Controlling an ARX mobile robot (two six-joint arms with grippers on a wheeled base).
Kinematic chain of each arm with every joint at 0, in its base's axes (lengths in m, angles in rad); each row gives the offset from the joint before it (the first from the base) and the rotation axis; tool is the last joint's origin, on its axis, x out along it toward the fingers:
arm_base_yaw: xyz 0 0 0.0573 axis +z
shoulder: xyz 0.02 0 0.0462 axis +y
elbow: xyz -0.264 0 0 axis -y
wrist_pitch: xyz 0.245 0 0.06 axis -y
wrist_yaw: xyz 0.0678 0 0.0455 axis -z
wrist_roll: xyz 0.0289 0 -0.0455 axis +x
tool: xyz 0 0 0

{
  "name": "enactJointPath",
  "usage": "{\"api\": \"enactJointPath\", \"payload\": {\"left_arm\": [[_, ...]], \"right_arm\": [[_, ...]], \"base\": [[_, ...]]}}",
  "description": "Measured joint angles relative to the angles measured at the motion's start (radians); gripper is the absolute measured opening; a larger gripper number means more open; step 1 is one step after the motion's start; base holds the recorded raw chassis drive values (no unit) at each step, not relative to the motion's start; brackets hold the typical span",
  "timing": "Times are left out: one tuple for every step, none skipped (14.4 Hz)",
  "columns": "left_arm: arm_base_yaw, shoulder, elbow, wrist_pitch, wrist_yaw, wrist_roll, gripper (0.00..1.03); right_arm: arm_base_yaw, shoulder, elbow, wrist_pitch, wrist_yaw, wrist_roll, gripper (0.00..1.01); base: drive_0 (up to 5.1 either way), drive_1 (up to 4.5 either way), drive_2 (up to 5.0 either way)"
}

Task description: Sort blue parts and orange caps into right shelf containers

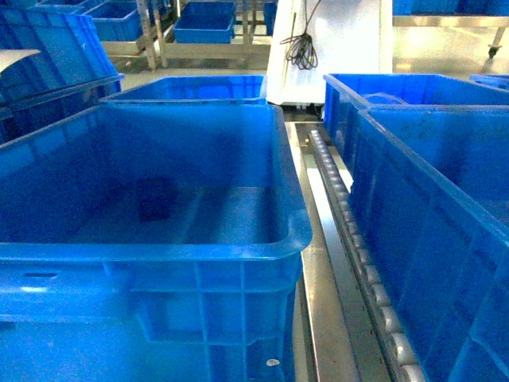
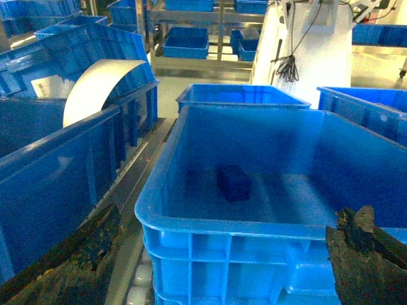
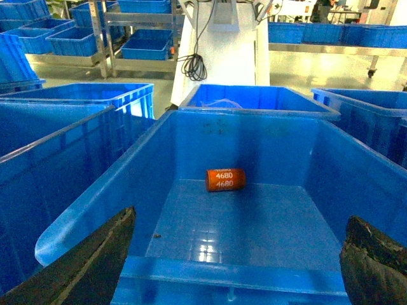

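Note:
A dark blue part [image 1: 155,199] lies on the floor of the large blue container [image 1: 159,251] left of the roller rail. In the left wrist view the same blue part [image 2: 233,182] sits mid-floor in that container [image 2: 222,225], and my left gripper [image 2: 229,217] hangs open at its near rim, holding nothing. An orange cap [image 3: 225,179] printed 4680 lies on its side in the right container [image 3: 210,272]. My right gripper [image 3: 241,219] is open over that near rim, empty. Neither gripper shows in the head view, where the right container [image 1: 429,207] hides the cap.
A steel shelf rail with white rollers [image 1: 342,207] runs between the two bins. More blue bins [image 1: 191,87] stand behind. A white column with a hanging black cable [image 1: 302,48] is at the back. A curved white sheet [image 2: 95,86] rests on a bin at left.

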Motion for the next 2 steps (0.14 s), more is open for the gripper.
{"api": "enactJointPath", "payload": {"left_arm": [[0.000, 0.000, 0.000, 0.000, 0.000, 0.000, 0.98], [0.000, 0.000, 0.000, 0.000, 0.000, 0.000, 0.98]], "right_arm": [[0.000, 0.000, 0.000, 0.000, 0.000, 0.000, 0.98], [0.000, 0.000, 0.000, 0.000, 0.000, 0.000, 0.98]], "base": [[0.0, 0.00, 0.0], [0.0, 0.00, 0.0]]}}
